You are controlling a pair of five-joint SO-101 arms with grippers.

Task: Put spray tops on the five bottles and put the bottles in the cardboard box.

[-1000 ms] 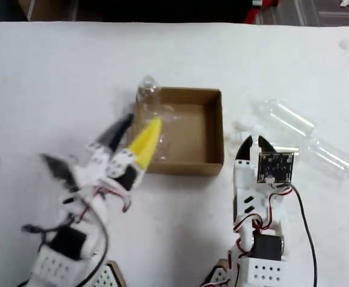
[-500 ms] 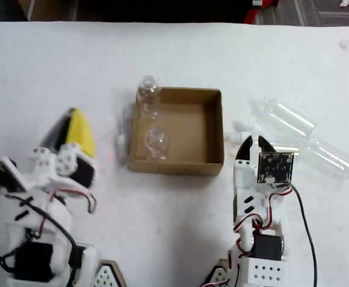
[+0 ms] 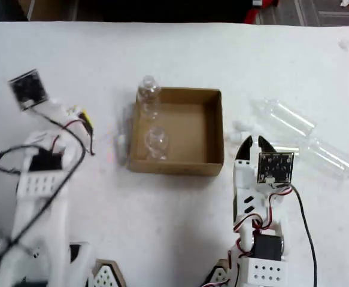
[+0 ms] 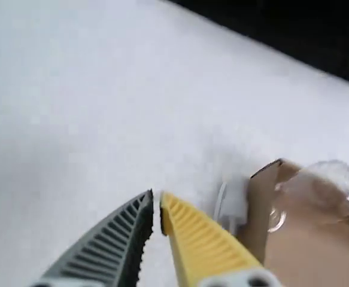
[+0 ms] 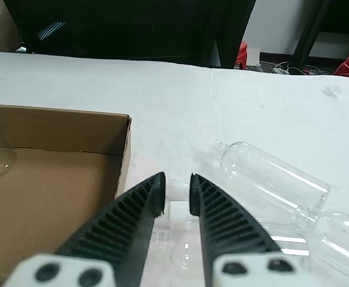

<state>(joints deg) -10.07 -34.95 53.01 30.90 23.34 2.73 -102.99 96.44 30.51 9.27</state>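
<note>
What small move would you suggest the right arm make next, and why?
I would probably open the right arm's jaws wider and ease them toward the lying bottle nearest the cardboard box. They are empty and barely parted, and that bottle and a second bottle lie just beyond them, outside the box.

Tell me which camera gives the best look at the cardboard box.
The high view: it shows the whole box from above, with all four walls and the floor. The right wrist view catches one corner and part of the inside; the left wrist view catches an outer corner.
</note>
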